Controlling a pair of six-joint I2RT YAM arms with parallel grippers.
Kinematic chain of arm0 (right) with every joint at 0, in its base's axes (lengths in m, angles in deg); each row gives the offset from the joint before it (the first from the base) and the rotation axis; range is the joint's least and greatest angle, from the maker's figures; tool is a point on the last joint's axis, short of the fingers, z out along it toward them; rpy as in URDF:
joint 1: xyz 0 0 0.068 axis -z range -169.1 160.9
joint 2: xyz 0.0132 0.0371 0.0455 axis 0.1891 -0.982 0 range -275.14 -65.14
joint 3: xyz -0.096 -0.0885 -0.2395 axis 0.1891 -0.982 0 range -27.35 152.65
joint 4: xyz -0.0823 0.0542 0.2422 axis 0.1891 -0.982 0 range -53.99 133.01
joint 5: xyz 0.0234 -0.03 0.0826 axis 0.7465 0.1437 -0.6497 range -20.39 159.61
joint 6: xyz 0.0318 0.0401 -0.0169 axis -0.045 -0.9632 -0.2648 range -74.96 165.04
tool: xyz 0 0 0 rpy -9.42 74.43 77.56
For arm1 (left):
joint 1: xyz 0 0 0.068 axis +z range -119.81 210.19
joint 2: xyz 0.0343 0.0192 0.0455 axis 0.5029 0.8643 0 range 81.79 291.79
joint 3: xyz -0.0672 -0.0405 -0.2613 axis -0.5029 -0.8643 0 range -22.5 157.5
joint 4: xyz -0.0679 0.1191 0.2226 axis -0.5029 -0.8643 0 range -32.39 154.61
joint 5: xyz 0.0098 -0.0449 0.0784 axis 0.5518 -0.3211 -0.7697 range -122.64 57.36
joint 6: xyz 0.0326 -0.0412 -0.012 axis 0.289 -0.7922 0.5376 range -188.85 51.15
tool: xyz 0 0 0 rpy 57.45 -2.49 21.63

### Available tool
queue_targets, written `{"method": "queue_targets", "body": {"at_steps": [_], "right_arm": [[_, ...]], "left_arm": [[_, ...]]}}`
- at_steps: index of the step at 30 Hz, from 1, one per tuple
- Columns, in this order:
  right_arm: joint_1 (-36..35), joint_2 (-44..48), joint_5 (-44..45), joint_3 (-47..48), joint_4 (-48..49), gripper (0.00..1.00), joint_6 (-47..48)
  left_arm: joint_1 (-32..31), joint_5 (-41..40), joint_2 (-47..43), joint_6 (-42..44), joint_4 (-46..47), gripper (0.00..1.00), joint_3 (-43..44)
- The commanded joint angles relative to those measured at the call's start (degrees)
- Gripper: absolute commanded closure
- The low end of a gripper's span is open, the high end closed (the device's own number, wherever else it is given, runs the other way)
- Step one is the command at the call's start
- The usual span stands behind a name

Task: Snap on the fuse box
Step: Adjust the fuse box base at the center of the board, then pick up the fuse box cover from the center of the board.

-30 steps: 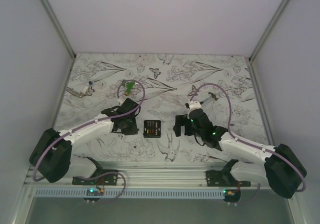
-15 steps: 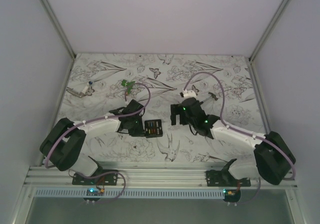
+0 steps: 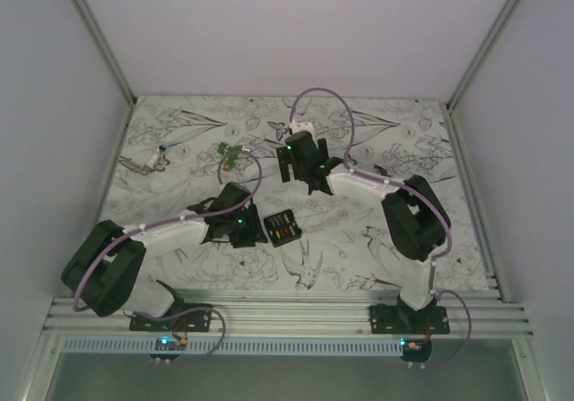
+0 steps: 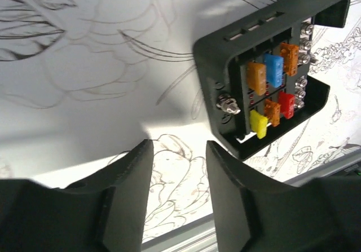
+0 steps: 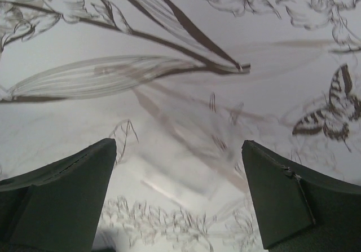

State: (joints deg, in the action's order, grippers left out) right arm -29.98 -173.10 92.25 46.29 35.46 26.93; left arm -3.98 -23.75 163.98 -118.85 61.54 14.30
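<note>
The fuse box (image 3: 282,228) lies on the patterned cloth between the arms, a black square box with its top uncovered. Orange, blue, red and yellow fuses show inside the fuse box (image 4: 265,77). My left gripper (image 3: 256,233) is just left of it, not touching. The left gripper (image 4: 179,156) is open by a narrow gap with only cloth between its fingers. My right gripper (image 3: 295,169) hangs over the far middle of the table. The right gripper (image 5: 177,150) is wide open above a faint clear rectangular piece (image 5: 186,156) lying flat.
A small green plastic piece (image 3: 230,152) lies beyond the left gripper. A thin tool (image 3: 143,161) rests at the far left by the wall. The metal rail (image 3: 287,311) runs along the near edge behind the arm bases.
The right arm swung from beside the fuse box to the far middle of the table. The left gripper reached the box, nudged and turned it slightly rightward, and its jaws have parted.
</note>
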Motion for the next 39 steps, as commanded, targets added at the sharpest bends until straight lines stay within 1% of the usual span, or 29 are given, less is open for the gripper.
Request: {"method": "queue_targets", "body": {"at_steps": [1, 4, 8, 11, 15, 23, 25, 31, 35, 39], "right_arm": [[0.39, -6.61, 3.25, 9.16, -3.98, 0.00, 3.70], [0.39, -10.54, 3.95, 12.92, -5.49, 0.00, 4.22], [0.45, -13.72, 4.34, 15.20, -7.85, 0.00, 5.06], [0.45, -13.81, 4.64, 14.51, -9.48, 0.00, 5.65], [0.45, -10.25, 5.03, 9.48, -9.94, 0.00, 6.20], [1.11, -0.99, 5.61, -2.00, -10.03, 0.00, 6.57], [2.11, 1.07, 3.57, -4.03, -9.96, 0.00, 5.71], [4.67, 5.86, -7.34, -7.15, -8.59, 0.00, 0.08], [5.88, 6.88, -9.46, -7.53, -7.66, 0.00, -2.59], [7.02, 6.09, -9.52, -7.51, -7.65, 0.00, -2.58]], "left_arm": [[2.54, -1.03, -3.47, 1.61, -2.85, 0.49, -2.93], [3.81, -1.08, -4.58, 2.44, -3.49, 0.39, -3.62], [5.26, -0.52, -4.89, 3.19, -3.68, 0.27, -3.76], [5.98, -0.16, -4.79, 3.71, -3.77, 0.23, -3.46], [6.55, -0.01, -4.73, 4.39, -3.93, 0.21, -2.78], [6.66, -0.87, -3.54, 6.21, -5.47, 0.18, 0.36], [6.75, -1.09, -3.28, 6.74, -6.13, 0.18, 1.25], [6.84, -1.17, -2.31, 8.94, -7.60, 0.17, 4.54], [7.16, -0.75, -0.87, 11.20, -8.75, 0.20, 7.58], [7.21, 1.07, -0.17, 11.65, -9.39, 0.21, 9.01]]}}
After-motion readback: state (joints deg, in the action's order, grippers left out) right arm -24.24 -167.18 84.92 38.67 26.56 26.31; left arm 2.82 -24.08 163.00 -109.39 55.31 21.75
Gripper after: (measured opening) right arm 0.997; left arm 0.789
